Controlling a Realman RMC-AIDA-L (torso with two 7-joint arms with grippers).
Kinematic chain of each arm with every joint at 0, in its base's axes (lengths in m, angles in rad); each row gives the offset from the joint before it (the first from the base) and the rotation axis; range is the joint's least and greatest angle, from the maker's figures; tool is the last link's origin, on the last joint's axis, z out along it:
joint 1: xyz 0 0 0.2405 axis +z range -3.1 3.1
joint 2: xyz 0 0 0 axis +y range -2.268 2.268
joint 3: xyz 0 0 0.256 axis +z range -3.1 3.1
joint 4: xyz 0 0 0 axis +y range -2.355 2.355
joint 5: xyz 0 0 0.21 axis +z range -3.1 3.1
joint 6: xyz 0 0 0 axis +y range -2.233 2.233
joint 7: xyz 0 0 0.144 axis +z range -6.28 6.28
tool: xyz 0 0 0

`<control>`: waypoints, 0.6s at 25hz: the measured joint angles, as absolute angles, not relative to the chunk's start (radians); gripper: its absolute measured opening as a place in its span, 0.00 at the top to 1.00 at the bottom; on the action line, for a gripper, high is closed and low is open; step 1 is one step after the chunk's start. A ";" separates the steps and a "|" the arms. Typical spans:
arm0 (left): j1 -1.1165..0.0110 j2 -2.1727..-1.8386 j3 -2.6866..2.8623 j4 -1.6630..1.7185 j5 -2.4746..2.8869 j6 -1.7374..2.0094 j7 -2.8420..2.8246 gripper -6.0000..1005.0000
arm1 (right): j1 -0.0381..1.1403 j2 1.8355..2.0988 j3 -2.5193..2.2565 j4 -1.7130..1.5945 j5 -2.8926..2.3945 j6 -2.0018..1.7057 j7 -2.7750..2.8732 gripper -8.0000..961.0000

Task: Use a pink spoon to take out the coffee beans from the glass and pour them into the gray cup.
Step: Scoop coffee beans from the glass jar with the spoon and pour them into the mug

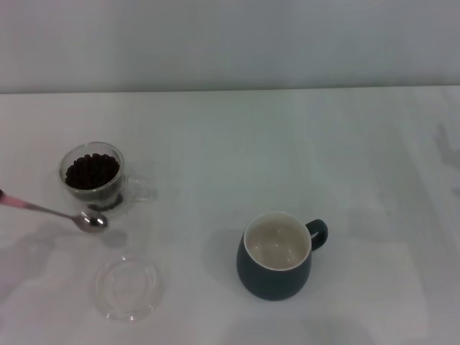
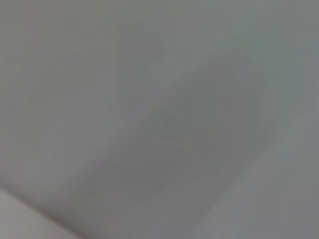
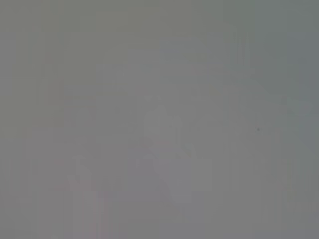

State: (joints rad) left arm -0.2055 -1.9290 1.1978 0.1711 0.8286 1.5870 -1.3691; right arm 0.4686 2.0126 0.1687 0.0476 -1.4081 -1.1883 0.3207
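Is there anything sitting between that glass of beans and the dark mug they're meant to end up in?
Nothing visible does. Bare table lies between the glass and the gray cup. The clear round dish sits nearer the robot, off that line. The pink spoon has its bowl beside the glass.

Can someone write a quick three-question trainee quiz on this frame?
1. True or false: the gray cup already holds coffee beans.
2. The pink spoon has its bowl nearest which thing: A) the glass, B) the gray cup, C) the flat clear dish?
3. On which side of the head view does the spoon's handle leave the picture?

Key: 1 false, its cream inside looks bare. 2 A, just in front of the glass. 3 The robot's left edge; neither gripper is in view.
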 joint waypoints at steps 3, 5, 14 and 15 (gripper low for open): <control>-0.215 -1.874 1.195 0.214 0.829 1.586 -1.400 0.86 | 0.471 2.013 0.169 0.049 -1.408 -1.188 0.323 0.24; -0.230 -1.839 1.193 0.230 0.827 1.580 -1.410 0.86 | 0.473 2.014 0.169 0.052 -1.408 -1.189 0.324 0.24; -0.315 -1.715 1.191 0.293 0.832 1.541 -1.442 0.86 | 0.472 2.014 0.169 0.073 -1.408 -1.190 0.325 0.24; -0.324 -1.705 1.191 0.303 0.838 1.526 -1.457 0.86 | 0.471 2.014 0.169 0.074 -1.406 -1.190 0.325 0.24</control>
State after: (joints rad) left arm -0.3239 -1.7049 1.1906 0.3031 0.8380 1.5261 -1.4568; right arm 0.4714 2.0142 0.1693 0.0744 -1.4062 -1.1898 0.3254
